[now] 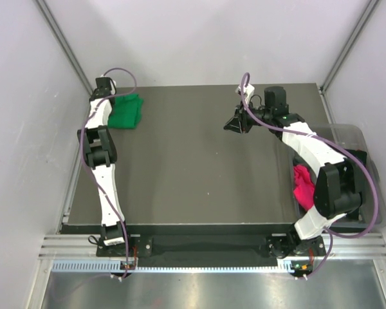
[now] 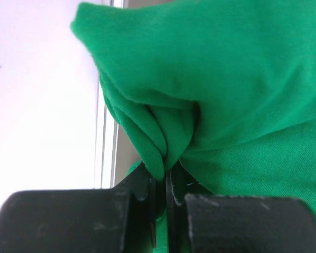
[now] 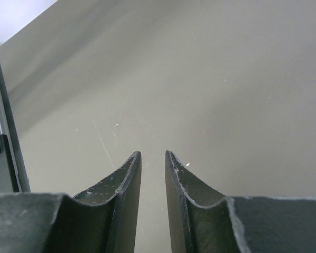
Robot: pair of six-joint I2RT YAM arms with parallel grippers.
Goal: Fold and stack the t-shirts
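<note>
top external view first: at the far left corner of the desk (image 1: 193, 180), the left arm (image 1: 103, 154) is stretched right out to a bright green t-shirt (image 1: 127, 111). the shirt lies in a compact, roughly squared-off bundle near the desk's edge. the left wrist view settles the grip: the left jaws are pinched tight on a gathered fold of that green fabric (image 2: 242, 105), with a few layers squeezed between them.

moving right, the right arm (image 1: 309, 145) hangs over the far middle of the desk. in the right wrist view the right jaws are a little apart with nothing between them, only dark desk below. furthest right, a magenta-pink t-shirt (image 1: 302, 185) is crumpled in what looks like a clear bin (image 1: 357, 135) at the desk's right edge, partly hidden behind the arm.

my read: the green one is being set down as the base of the stack. the next move probably calls for the left jaws to let go without dragging the fold open. then the right arm needs to swing back for the pink one. can't tell how neat the fold is from here.
</note>
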